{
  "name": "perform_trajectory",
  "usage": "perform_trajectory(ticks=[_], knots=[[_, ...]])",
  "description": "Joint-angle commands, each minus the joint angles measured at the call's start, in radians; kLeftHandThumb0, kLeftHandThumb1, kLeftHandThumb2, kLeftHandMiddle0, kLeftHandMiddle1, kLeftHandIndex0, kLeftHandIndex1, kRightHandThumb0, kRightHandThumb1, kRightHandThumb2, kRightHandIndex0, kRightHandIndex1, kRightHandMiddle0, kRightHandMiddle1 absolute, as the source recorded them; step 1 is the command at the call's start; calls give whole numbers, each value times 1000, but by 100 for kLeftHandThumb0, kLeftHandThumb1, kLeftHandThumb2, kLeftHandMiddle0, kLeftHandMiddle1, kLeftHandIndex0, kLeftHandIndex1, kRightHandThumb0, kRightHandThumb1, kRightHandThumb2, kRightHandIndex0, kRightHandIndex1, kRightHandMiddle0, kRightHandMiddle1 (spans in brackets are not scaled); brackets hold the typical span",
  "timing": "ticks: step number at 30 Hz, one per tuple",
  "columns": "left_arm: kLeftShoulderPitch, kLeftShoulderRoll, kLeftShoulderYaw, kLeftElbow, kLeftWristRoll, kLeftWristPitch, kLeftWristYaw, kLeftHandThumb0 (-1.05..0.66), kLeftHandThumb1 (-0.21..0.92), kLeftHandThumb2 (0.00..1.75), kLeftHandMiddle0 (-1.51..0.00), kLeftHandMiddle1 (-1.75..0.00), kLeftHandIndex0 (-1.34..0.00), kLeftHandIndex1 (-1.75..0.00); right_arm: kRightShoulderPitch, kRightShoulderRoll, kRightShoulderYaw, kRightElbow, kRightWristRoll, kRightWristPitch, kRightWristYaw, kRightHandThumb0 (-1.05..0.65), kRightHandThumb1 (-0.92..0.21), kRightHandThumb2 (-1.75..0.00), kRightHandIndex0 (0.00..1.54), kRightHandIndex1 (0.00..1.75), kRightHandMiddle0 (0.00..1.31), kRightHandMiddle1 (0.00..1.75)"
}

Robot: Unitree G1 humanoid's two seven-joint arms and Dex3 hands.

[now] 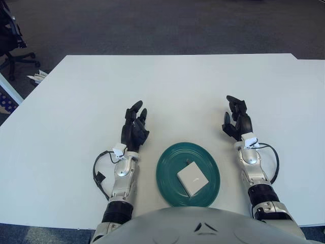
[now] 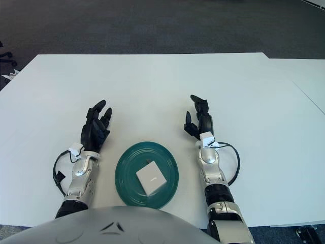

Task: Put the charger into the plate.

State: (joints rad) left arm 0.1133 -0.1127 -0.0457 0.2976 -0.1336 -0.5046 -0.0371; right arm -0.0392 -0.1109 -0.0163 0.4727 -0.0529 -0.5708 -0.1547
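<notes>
A white square charger lies inside the dark green plate near the table's front edge. My left hand is to the left of the plate, fingers spread and holding nothing. To the right of the plate is my right hand, its fingers relaxed and empty. Neither hand touches the plate or the charger.
The white table stretches far behind the plate. An office chair stands on the dark carpet beyond the table's left corner. A second white table edge adjoins on the right.
</notes>
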Motion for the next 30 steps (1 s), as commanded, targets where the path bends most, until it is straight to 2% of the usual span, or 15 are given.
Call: perform_trajectory(ticks=[1,4,10,18,30], knots=[[144,-36,-2,123,13,-15,6,-105,92,105,-50,-8,-14,-87,244,105,27,63,40,11,25,-76,-92,-90,34,0,0,71],[154,-38,-7,138,36,-34,19,-105,92,105,-51,-9,-16,-88,263,141,19,22,158,-2,113,-78,-92,-89,34,0,0,72],[162,-44,-3,143,56,-50,33,-105,92,106,-50,-7,-13,-87,281,164,10,-12,235,1,178,-82,-92,-87,36,1,0,78],[185,-54,2,109,57,-62,54,-105,92,107,-47,-6,-1,-76,294,192,-15,-22,251,17,220,-83,-92,-84,37,1,0,81],[197,-69,10,124,35,-95,86,-105,92,101,-49,-6,0,-66,316,209,-31,-38,212,-12,230,-86,-92,-84,38,1,3,84]])
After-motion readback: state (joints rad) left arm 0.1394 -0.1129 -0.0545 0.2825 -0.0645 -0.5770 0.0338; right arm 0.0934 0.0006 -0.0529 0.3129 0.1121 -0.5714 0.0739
